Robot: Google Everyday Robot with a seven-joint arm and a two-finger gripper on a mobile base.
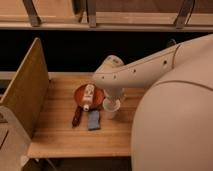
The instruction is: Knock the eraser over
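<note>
Blue-grey eraser [93, 120], one, flat at centre.
One white bottle [88, 97], label unreadable; my gripper [113, 100] just right, grip: cannot tell.

White arm [147, 69] reaching in from the right, bent downward at a rounded joint just above the gripper [114, 97], gripper pointing down, pale body shell [175, 125] to its right

You are in what looks like a lab or office test corner. A pale wooden surface [60, 137] carries a slanted wooden side panel [25, 95] left of the tool [113, 99], where a white cup [110, 108] shows. Metal struts [31, 14] stand behind it.
</note>
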